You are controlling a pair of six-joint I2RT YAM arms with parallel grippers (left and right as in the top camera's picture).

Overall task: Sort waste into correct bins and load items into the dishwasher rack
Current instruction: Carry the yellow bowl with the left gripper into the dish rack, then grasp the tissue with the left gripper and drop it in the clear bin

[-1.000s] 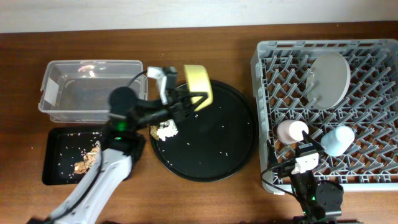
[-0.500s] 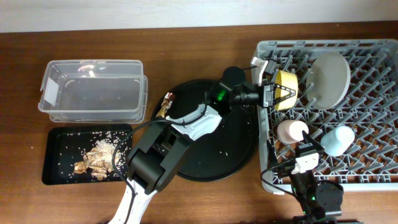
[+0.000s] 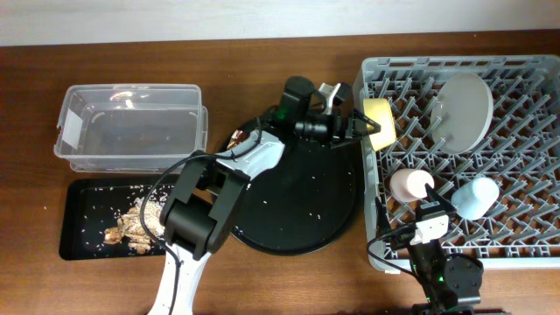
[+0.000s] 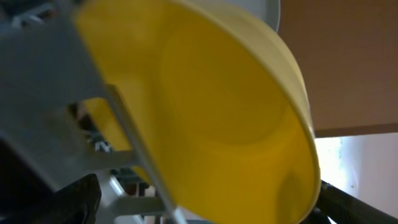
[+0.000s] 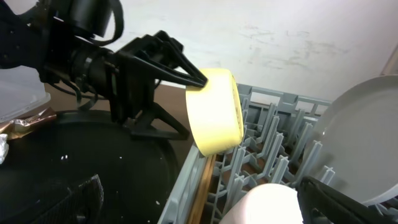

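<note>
1. The left gripper [image 3: 359, 129] reaches across the round tray [image 3: 297, 219] to the left wall of the rack [image 3: 490, 61]. Its claw is spread in a wide V.
2. The bowl [image 3: 378, 122] stands on edge just inside that wall, at the rack's far left corner, among the pegs.
3. In the right wrist view, the left gripper's upper finger [image 5: 180, 65] ends at the top rim of the bowl. I cannot tell whether it touches. The lower finger sits beside the lower part of the bowl.
4. In the left wrist view, the bowl fills about the middle half of the picture, with blurred grey rack parts in front of it.
5. The right gripper [image 3: 434, 219] sits low over the rack's near edge, just beside the pink cup [image 3: 409, 184]. Its claw is spread, with its fingers at the two lower corners of its own view, well apart.
6. The plate [image 3: 464, 109] stands on edge among the pegs, to the right of the bowl.
7. The blue cup [image 3: 475, 198] lies beside the pink cup in the rack's nearer half.
8. The box [image 3: 131, 131] sits on the table at the far left.
9. The black tray [image 3: 83, 197] lies just in front of the box and holds the scraps [image 3: 131, 223].
10. A wrapper [image 3: 238, 138] lies at the round tray's far left rim, beside the left arm.
</note>
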